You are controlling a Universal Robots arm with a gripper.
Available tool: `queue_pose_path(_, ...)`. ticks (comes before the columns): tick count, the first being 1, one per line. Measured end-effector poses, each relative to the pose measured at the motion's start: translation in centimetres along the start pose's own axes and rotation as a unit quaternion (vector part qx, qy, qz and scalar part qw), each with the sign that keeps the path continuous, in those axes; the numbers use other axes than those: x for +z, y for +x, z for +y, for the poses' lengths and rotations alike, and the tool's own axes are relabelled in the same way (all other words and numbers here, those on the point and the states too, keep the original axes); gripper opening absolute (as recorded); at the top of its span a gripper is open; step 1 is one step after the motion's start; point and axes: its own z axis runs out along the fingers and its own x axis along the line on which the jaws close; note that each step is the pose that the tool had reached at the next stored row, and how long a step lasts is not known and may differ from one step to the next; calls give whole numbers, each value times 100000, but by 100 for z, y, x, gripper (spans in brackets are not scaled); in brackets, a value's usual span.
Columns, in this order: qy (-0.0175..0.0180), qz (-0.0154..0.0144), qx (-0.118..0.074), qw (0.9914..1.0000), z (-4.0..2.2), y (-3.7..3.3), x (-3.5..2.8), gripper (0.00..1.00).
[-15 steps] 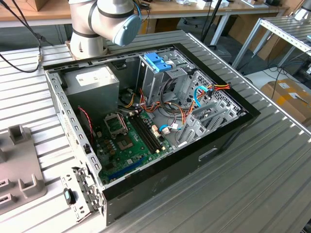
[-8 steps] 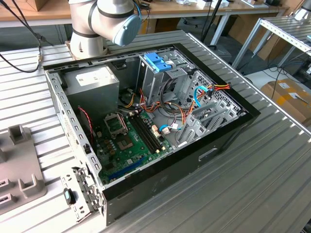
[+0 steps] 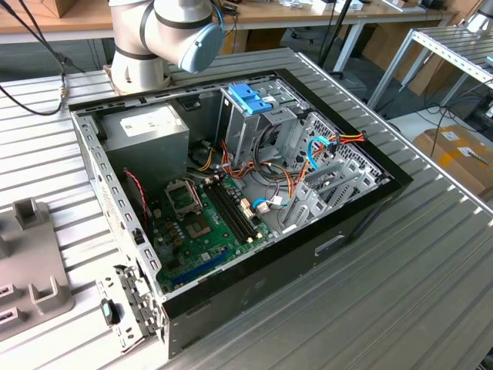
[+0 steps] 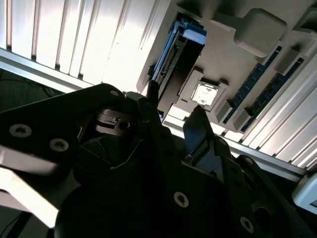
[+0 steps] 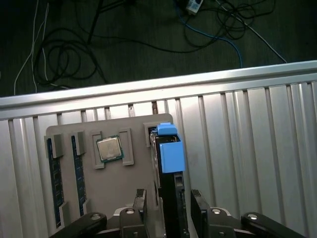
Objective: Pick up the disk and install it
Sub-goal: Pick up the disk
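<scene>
The gripper (image 5: 169, 197) is hovering open, gripping nothing; the disk (image 5: 171, 154) is standing on edge in the tray (image 5: 133, 126), directly between the jaws; judged best: closing squarely on both flat faces, keeping it upright.

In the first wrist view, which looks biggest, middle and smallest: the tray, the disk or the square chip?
1. Grey tray, largest.
2. Disk, standing on edge in the tray and nearer the camera, so it may look bigger than it is.
3. Square chip, smallest.
</scene>
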Motion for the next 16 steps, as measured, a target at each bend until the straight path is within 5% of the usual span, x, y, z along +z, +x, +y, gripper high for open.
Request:
queue_pose_path(10, -143, 213, -6146, 99811, 6, -30, 57, 48)
queue_pose_path(16, -156, 411, -6929, 99759, 11, -37, 71, 48)
